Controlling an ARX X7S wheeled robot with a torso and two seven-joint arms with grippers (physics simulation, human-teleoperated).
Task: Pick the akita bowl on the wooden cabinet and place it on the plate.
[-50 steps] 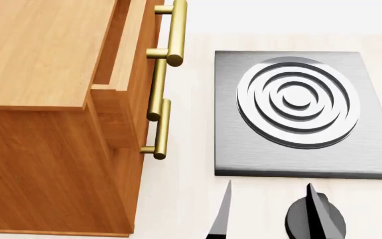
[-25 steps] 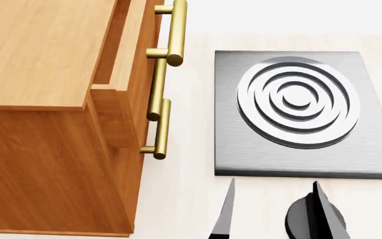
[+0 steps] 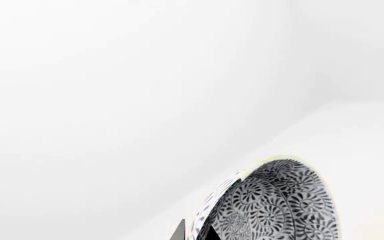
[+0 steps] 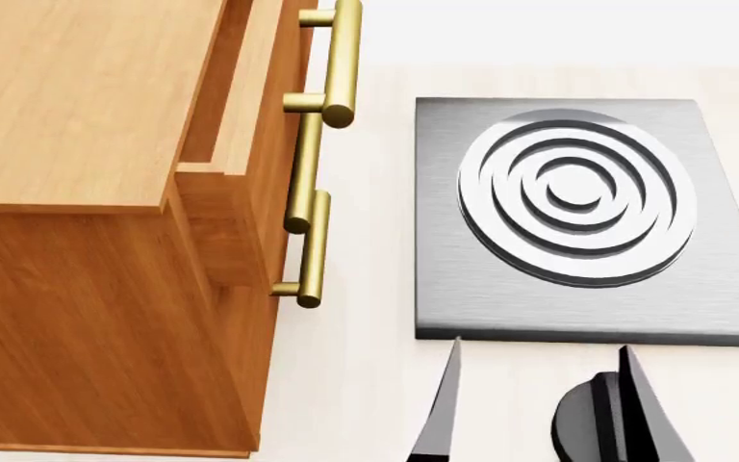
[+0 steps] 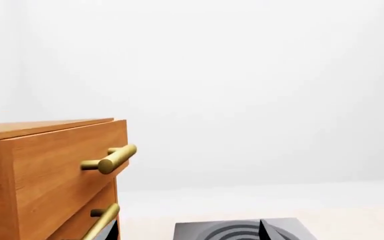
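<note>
A: Status on the bowl job?

B: Mid-carry, as I judge it. Left wrist view shows the akita bowl (image 3: 272,207) tipped on edge right against the left end effector (image 3: 195,232). Looks held at the rim, but only dark tips show, so I can't tell for sure that it's clamped or how wide the jaws stand.

A: Off the wooden cabinet (image 4: 100,192) then?

B: Seems so. None of the cabinet top that shows in head view has a bowl on it, and behind the bowl there's only blank white. Pick likely done, place still open.

A: Plate?

B: Not in any view. Can't say where it is.

A: Right side?

B: Right end effector (image 4: 537,409) low in head view, fingers spread wide, nothing between them, near the front edge of the stove plate (image 4: 575,289) on the pale surface (image 4: 344,385).

A: Counts?

B: One bowl, one cabinet, three brass handles (image 4: 331,67) in head view, one stove plate, zero plates visible.
</note>
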